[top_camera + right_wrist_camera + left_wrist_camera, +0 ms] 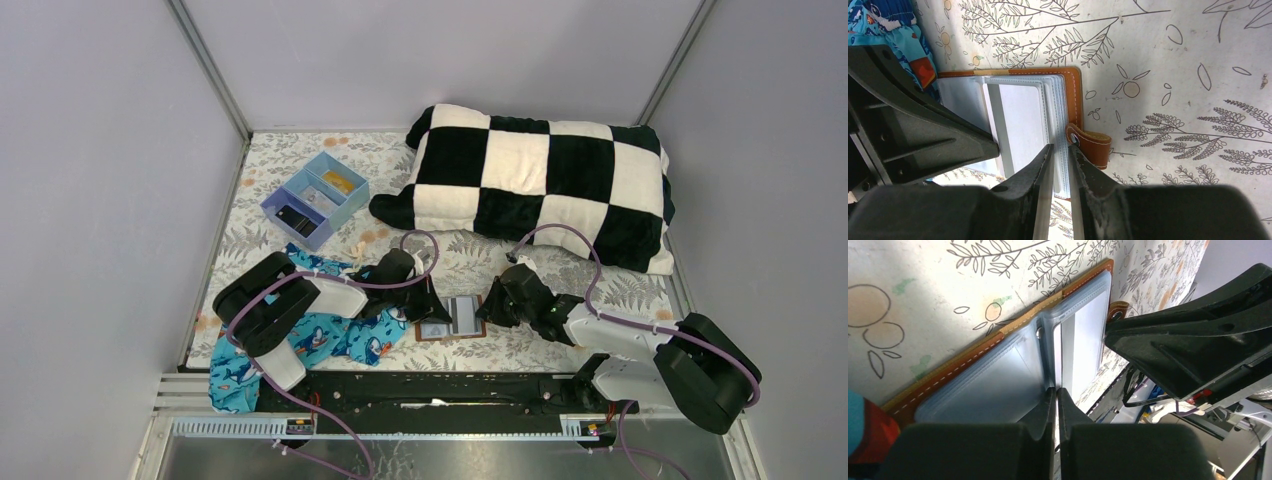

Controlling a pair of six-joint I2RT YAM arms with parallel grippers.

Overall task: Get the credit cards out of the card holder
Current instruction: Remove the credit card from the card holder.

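- The card holder [452, 320] lies opened flat on the floral tablecloth [470, 265]. It is at 6 o'clock on the table, close to the near edge, between the two arms.
- A whitish-grey credit card [1020, 120] sits inside one of its clear sleeves. The brown snap tab [1091, 145] sticks out at 3 o'clock in the right wrist view.
- The left gripper [1056, 397] is at the holder's 9 o'clock in the top view. Its fingers are closed to a thin slit, and a sleeve edge runs into that slit.
- The right gripper [1060, 155] is at the holder's 3 o'clock. Its fingers are a narrow gap apart, with the edges of the sleeve stack between them, just beside the tab.
- A blue patterned cloth [330, 340] lies at the holder's 9 o'clock, under the left arm.
- A blue divided tray [283, 222] stands at 10 o'clock, well apart.
- A black-and-white checkered pillow [540, 180] lies at 12 to 1 o'clock, along the far side.
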